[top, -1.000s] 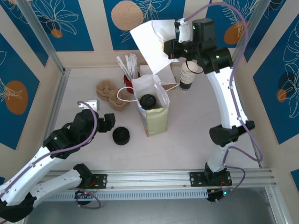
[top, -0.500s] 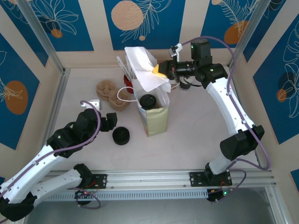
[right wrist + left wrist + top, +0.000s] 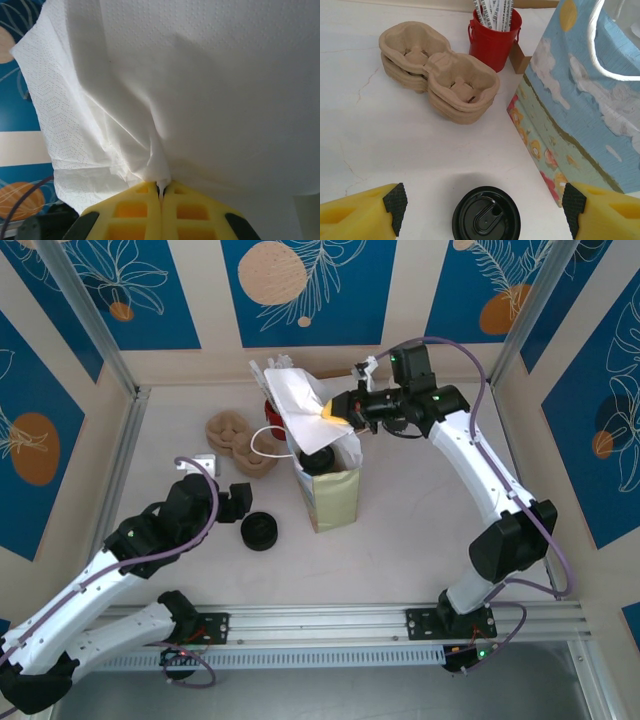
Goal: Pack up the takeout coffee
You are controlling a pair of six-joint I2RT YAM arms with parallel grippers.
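Right gripper (image 3: 336,412), closed on a napkin (image 3: 293,400), hangs over the bag (image 3: 335,498) at upper centre. Coffee (image 3: 318,456) stands inside the bag, its lid visible. Left gripper (image 3: 238,499) is open at lower left. Next, I judge, the napkin must go down into the bag.

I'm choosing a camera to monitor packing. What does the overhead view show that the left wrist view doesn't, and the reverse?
Overhead: the right gripper shut on a white napkin above the bag, a black-lidded cup inside it. Left wrist: the bag's cloud print, the left gripper plainly open. Both: the bag, cardboard cup trays, red straw bucket, black lid on the table.
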